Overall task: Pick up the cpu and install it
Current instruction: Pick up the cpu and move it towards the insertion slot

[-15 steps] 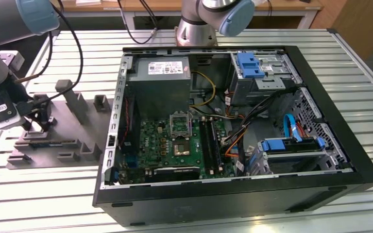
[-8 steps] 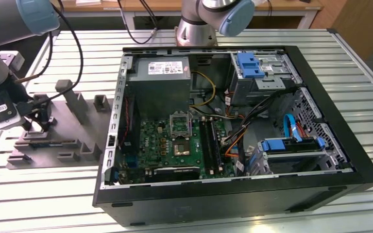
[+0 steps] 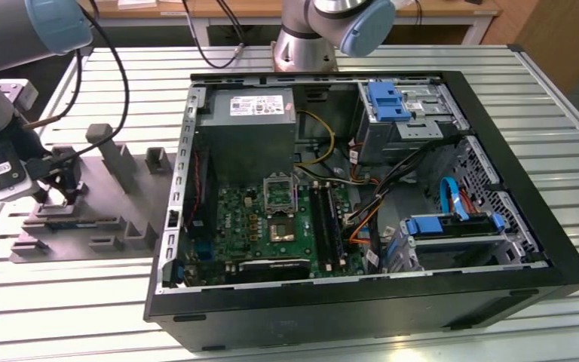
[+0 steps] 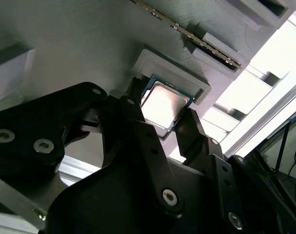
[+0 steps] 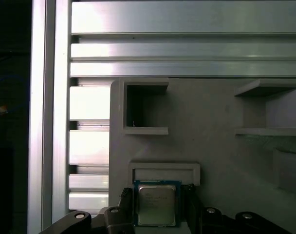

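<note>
Grey fixture [image 5: 211,146]: jaws closely flank cpu [image 5: 157,202], one edge hidden; grip unclear.

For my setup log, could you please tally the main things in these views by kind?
cpu: 1
gripper: 1
grey plastic fixture: 1
open computer case: 1
green motherboard: 1
Total: 5

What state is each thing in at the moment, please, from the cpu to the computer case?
cpu, flat, metal face up, in a pocket of the grey fixture, not yet installed.
gripper, down at the cpu; whether it grips cannot be told.
computer case, lying on its side, side panel off, inside open to view.
</note>
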